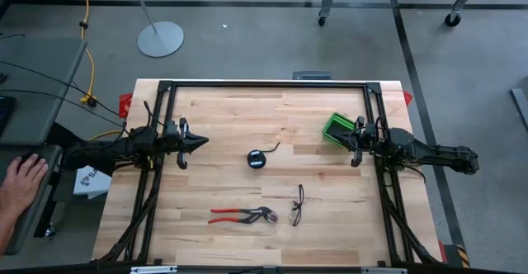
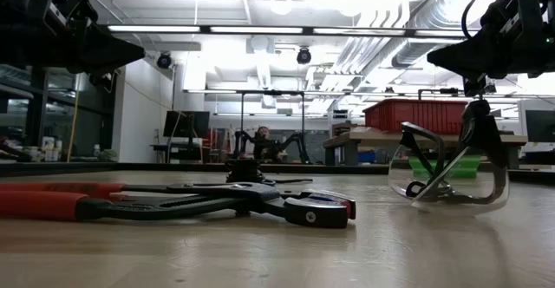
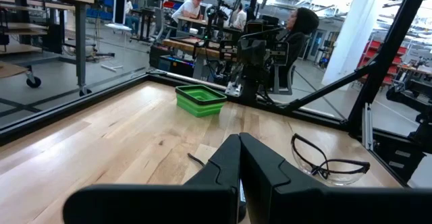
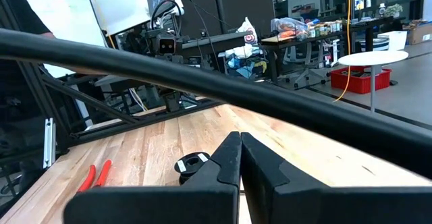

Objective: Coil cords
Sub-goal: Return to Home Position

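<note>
A: Hovering at the left side of the table [image 1: 231,109], the left gripper [image 3: 239,143] has its fingers pressed together on nothing. The right gripper [image 4: 239,143], at the right side, is the same.
B: And the black cord [image 1: 256,160]?
A: Wound on a black spool [image 4: 192,164] at mid-table, between the two grippers and apart from both, with one loose end sticking out.
B: Containers?
A: One green bin [image 1: 334,125], by the right gripper. I cannot tell what it holds.
B: Counts?
A: One cord, one spool, one bin, one pair of red-handled pliers [image 1: 243,216], one pair of safety glasses [image 1: 298,205].
</note>
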Robot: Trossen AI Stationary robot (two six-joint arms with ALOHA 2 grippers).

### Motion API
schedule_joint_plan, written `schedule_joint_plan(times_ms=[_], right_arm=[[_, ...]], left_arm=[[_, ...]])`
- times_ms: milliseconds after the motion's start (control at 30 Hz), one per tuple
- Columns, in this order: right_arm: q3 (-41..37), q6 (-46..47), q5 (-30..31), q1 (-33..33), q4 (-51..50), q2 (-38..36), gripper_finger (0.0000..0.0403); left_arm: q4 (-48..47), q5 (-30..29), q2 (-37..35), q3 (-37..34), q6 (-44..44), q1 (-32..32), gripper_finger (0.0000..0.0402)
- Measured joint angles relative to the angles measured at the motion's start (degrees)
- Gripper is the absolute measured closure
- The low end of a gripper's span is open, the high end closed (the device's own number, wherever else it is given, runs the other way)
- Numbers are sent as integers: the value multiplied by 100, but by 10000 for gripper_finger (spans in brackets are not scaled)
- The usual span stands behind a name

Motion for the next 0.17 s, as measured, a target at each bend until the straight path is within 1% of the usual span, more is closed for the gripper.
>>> schedule_joint_plan(times_ms=[167], right_arm=[[0, 0, 0, 2, 0, 0, 402]], left_arm=[[0, -2, -2, 0, -1, 0, 401]])
